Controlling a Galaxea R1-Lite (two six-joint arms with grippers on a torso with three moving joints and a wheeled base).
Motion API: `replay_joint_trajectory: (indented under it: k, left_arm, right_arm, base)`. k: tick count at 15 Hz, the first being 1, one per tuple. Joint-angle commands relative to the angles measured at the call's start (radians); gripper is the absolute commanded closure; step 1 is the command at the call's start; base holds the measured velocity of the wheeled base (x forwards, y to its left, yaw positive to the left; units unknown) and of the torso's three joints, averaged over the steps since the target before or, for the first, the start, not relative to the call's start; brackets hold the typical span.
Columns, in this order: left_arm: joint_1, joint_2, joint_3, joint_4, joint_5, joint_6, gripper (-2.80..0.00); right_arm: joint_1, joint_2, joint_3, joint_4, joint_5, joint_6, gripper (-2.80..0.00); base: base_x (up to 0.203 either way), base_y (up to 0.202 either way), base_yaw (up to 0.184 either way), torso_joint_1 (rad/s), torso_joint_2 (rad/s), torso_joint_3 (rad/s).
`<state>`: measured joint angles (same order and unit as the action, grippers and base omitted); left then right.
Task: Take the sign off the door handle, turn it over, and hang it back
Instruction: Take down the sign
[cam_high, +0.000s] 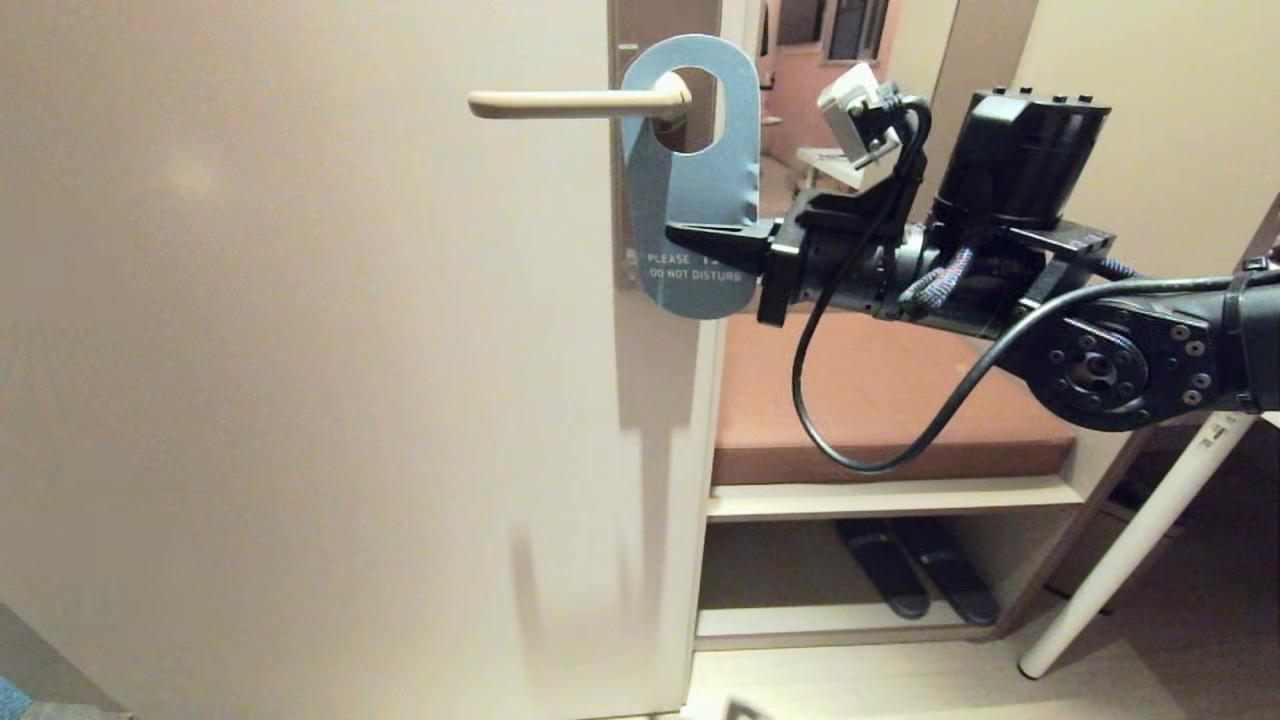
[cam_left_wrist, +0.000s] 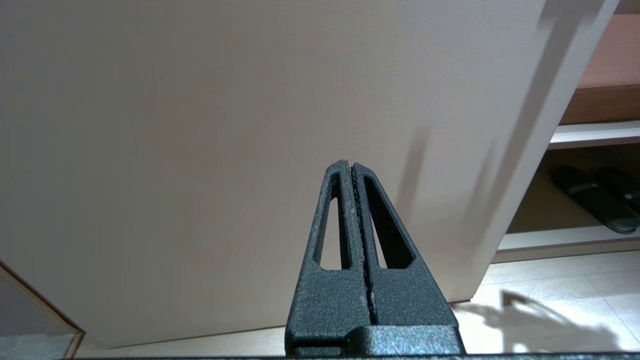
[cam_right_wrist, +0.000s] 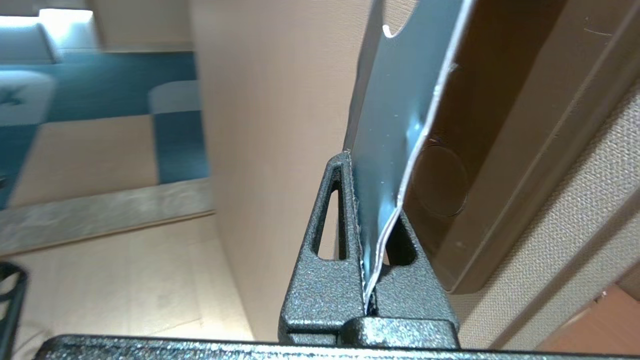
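Head view first: the sign (cam_high: 693, 180) hangs by its oval hole on the door handle (cam_high: 575, 102), blue face outward, against the cream door (cam_high: 300, 350). Its white lettering reads "PLEASE" and "DO NOT DISTURB", though the right gripper (cam_high: 700, 238) covers the end of the top line. That gripper reaches in level from the right, jaws clamped on the card's lower half, near its right edge. The brown metal plate (cam_high: 660, 20) behind the handle is mostly hidden by the sign and cut off at the top. Dark slippers (cam_high: 915, 570) lie on a low shelf (cam_high: 890, 497) beyond the door's edge.

Left wrist view: the left gripper (cam_left_wrist: 351, 167) is parked low before the bare door, jaws pressed together on nothing.

Right wrist view: the card shows edge-on, glossy blue and slightly bowed, pinched between the fingers (cam_right_wrist: 325, 250); the hole is cut off at the frame's edge, and the lettering cannot be made out.
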<state>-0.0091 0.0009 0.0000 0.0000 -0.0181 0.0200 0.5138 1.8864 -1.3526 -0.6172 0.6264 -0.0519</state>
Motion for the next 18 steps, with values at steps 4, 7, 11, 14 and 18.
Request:
replay_joint_trajectory:
  k: [4,7,11,14,18]
  left_arm:
    - [0.000,0.001,0.000,0.000,0.000,0.000,0.00]
    - [0.000,0.001,0.000,0.000,0.000,0.000,0.00]
    - [0.000,0.001,0.000,0.000,0.000,0.000,0.00]
    - [0.000,0.001,0.000,0.000,0.000,0.000,0.00]
    - [0.000,0.001,0.000,0.000,0.000,0.000,0.00]
  right_arm:
    - [0.029,-0.022,0.020,-0.006,-0.090,-0.002,0.00]
    - [0.032,-0.041,0.048,-0.006,-0.122,-0.002,0.00]
    - [0.045,-0.076,0.085,-0.006,-0.157,0.000,0.00]
    - [0.054,-0.089,0.093,-0.007,-0.188,0.000,0.00]
    - [0.070,-0.095,0.092,-0.009,-0.258,0.000,0.00]
  base:
    - [0.000,0.000,0.000,0.000,0.00,0.000]
    - [0.000,0.000,0.000,0.000,0.00,0.000]
    - [0.000,0.000,0.000,0.000,0.00,0.000]
    - [0.000,0.000,0.000,0.000,0.00,0.000]
    - [0.000,0.000,0.000,0.000,0.00,0.000]
